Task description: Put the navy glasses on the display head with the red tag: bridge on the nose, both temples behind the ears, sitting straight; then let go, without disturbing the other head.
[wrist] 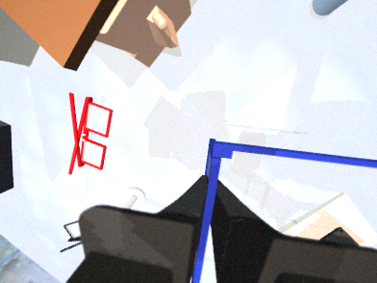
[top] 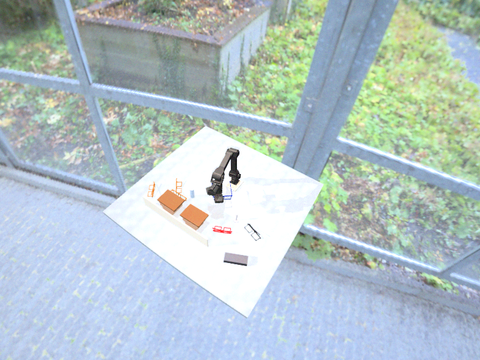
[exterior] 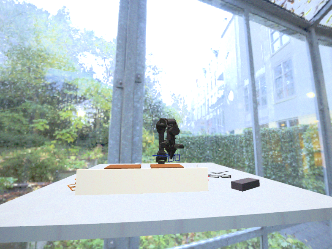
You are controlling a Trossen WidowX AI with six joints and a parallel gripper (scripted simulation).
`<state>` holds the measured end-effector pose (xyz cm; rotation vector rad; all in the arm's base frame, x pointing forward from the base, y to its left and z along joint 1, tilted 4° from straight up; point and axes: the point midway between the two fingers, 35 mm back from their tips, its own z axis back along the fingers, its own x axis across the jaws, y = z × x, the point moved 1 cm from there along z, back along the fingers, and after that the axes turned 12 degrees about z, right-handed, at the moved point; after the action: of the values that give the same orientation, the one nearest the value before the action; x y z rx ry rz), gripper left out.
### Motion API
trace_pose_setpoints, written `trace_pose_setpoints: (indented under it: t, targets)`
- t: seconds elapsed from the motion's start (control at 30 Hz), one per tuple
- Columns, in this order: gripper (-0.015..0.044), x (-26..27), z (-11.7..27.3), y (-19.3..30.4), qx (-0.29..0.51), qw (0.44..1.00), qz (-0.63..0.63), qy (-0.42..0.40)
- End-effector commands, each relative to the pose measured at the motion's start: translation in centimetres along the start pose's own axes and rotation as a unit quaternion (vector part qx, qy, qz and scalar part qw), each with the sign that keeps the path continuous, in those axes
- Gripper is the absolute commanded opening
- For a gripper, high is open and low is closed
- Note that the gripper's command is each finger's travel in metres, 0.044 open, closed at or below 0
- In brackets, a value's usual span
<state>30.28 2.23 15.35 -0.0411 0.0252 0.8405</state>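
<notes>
The navy glasses (top: pixel 231 190) (exterior: pixel 158 155) (wrist: pixel 222 149) hang in the air in my gripper (exterior: pixel 171 158) (wrist: pixel 208 181), which is shut on their front frame. Their temples are spread open. They are held near the arm's base, well behind both display heads. The right head (top: pixel 190 223) (wrist: pixel 137 36) is a brown block with a nose, under a flat orange-brown top (top: pixel 194 215). The left head (top: pixel 167 208) is under a similar top (top: pixel 170 199). I cannot make out the red tag, so I cannot tell which head bears it.
A cream wall (top: pixel 176 221) (exterior: pixel 142 182) runs along the heads' far side from the arm. Red glasses (top: pixel 221 230) (wrist: pixel 87 113), black glasses (top: pixel 253 231), a dark box (top: pixel 236 259) (exterior: pixel 245 184) and a pale post (wrist: pixel 132 199) lie to the right. Orange glasses and a blue cylinder (top: pixel 192 193) are near the left head.
</notes>
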Motion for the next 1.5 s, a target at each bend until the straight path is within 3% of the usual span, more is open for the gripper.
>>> trace_pose_setpoints:
  t: [0.0, 0.63, 1.47]
  targets:
    - [0.0000, -0.5, -0.1, -0.2, -0.002, 0.998, -0.065, 0.003]
    - [0.0000, -2.3, -0.2, -0.8, -0.003, 0.910, -0.414, 0.003]
    - [0.0000, -2.2, -1.9, -1.1, -0.003, 0.906, -0.424, 0.003]
